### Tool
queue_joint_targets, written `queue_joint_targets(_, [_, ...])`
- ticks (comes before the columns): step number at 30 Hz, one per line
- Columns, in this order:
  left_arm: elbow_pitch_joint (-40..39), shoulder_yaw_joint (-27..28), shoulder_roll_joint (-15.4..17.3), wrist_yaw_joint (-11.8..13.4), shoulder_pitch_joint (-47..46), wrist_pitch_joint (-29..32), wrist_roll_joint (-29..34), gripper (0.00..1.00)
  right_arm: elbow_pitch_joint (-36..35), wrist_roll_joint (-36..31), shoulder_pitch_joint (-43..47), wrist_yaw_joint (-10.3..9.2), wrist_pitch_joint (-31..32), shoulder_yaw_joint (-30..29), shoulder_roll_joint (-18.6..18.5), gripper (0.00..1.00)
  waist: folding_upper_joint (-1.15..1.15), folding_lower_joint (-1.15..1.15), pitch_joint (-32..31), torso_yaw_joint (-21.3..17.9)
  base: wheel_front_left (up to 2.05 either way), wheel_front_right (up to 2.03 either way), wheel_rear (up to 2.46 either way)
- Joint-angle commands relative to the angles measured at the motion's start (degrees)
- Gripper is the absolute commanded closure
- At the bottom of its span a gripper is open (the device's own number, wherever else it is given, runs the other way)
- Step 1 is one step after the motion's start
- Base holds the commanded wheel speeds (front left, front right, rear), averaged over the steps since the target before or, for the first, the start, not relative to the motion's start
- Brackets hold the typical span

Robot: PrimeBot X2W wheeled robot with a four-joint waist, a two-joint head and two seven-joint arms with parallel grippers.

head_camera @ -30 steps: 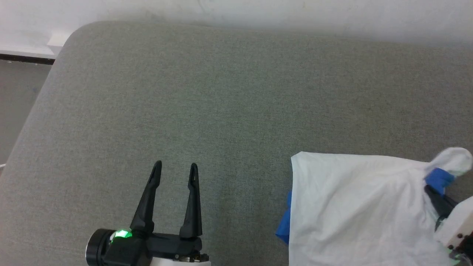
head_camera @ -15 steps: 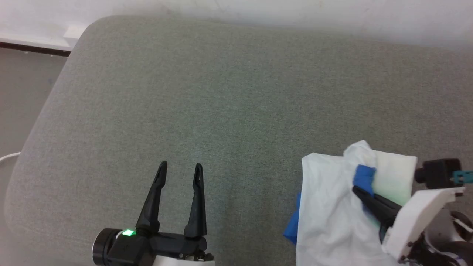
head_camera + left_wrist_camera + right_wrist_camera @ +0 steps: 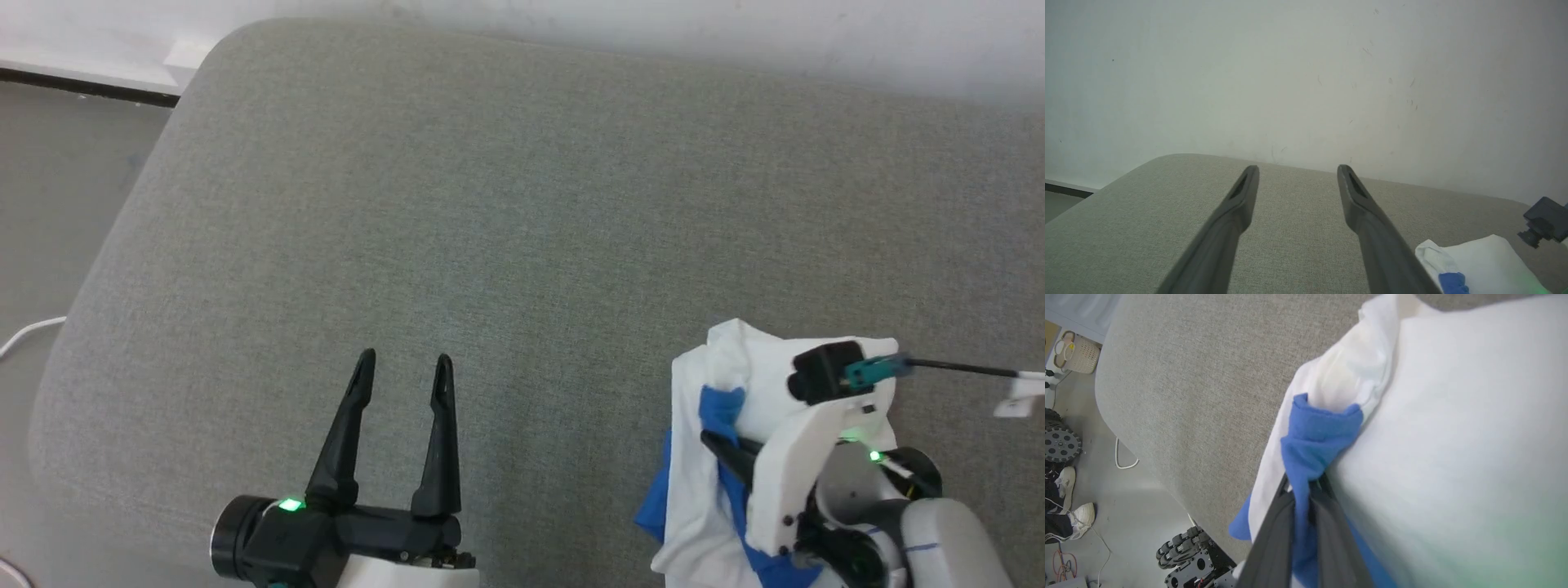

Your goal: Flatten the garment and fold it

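Surface: broad grey fabric-covered pad [image 3: 522, 204] with rounded corners, set against a pale wall [image 3: 1306, 73].
Garment: white and blue garment [image 3: 763, 371], bunched up at the pad's near right part, with a blue corner poking out on its left side.
Right gripper: right gripper [image 3: 709, 438], fingers nearly together, pinching a blue fold of the garment, with white cloth draped beside.
Left gripper: left gripper [image 3: 406, 359], over bare pad well apart from the garment, fingers spread wide and holding nothing.
Floor: grey floor [image 3: 1139, 514] with a white cable [image 3: 1124, 457], a wheeled base [image 3: 1184, 551] and a foot [image 3: 1077, 516] in a white shoe.
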Motion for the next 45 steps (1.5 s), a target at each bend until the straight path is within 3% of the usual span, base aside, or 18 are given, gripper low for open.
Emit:
queue_joint_targets(1, [0.47,-0.06,-0.27,-0.53,-0.8,-0.27,-0.3,0.0,1.43,-1.23,-1.06,-0.04,-0.8,0.8,0.19,1.0,0.0,0.0,-0.14,0.21,0.0,0.0,0.0])
queue_joint_targets(7, [1.54,-0.27,-0.53,-1.08,-1.18,-0.27,-0.98,0.0,9.45,-4.62,-2.0,-0.04,-1.47,4.47,0.2,1.0,0.0,0.0,-1.07,1.1,0.0,0.0,0.0])
queue_joint_targets(8, [1.68,-0.2,-0.55,-1.14,-1.11,-0.27,-1.09,0.0,10.06,-4.72,-2.08,-0.04,-1.65,4.77,0.2,0.86,0.0,0.0,-1.29,1.13,0.0,0.0,0.0])
queue_joint_targets(9, [1.85,-0.13,-0.58,-1.2,-1.0,-0.27,-1.16,0.0,10.39,-4.53,-2.22,-0.04,-2.12,4.95,0.2,0.62,0.0,0.0,-1.59,1.11,0.0,0.0,0.0])
queue_joint_targets(10, [1.98,-0.06,-0.6,-1.24,-0.83,-0.27,-1.25,0.0,10.47,-4.1,-2.4,-0.04,-2.65,5.03,0.21,0.03,0.0,0.0,-1.86,1.02,0.0,0.0,0.0])
queue_joint_targets(11, [2.11,-0.02,-0.62,-1.33,-0.63,-0.27,-1.35,0.0,10.29,-3.74,-2.64,-0.04,-3.15,5.1,0.21,0.0,0.0,0.0,-2.12,0.88,0.0,0.0,0.0])
queue_joint_targets(14, [2.43,0.13,-0.66,-1.58,-0.05,-0.27,-1.4,0.0,7.53,-2.11,-2.99,-0.04,-3.83,5.13,0.21,0.0,0.0,0.0,-2.85,0.24,0.0,0.0,0.0])
queue_joint_targets(18, [2.38,0.47,-0.68,-1.99,0.4,-0.27,-1.11,0.0,-1.64,1.74,-1.25,-0.04,-2.64,2.26,-1.19,0.0,0.0,0.0,-3.3,-0.67,0.0,0.0,0.0])
queue_joint_targets(23, [1.85,0.99,-0.7,-2.19,0.95,-0.27,-0.65,0.0,-13.61,3.71,4.79,-0.04,-1.91,-9.38,-4.06,0.0,0.0,0.0,-3.1,-1.71,0.0,0.0,0.0])
queue_joint_targets(26, [1.56,0.98,-0.72,-2.17,1.02,-0.27,-0.34,0.0,-16.89,3.92,9.01,-0.04,-1.97,-16.0,-3.66,0.0,0.0,0.0,-2.67,-2.27,0.0,0.0,0.0])
queue_joint_targets(30, [1.37,0.94,-0.75,-1.98,0.84,-0.27,-0.18,0.0,-17.37,4.03,12.82,-0.04,-1.98,-19.18,-2.41,0.0,0.0,0.0,-2.19,-2.94,0.0,0.0,0.0])
queue_joint_targets(45, [1.3,0.65,-0.79,-1.81,-0.22,-0.27,0.43,0.0,-5.02,1.84,10.32,-0.04,-3.15,-16.13,-1.14,0.0,0.0,0.0,-0.84,0.02,0.0,0.0,0.0])
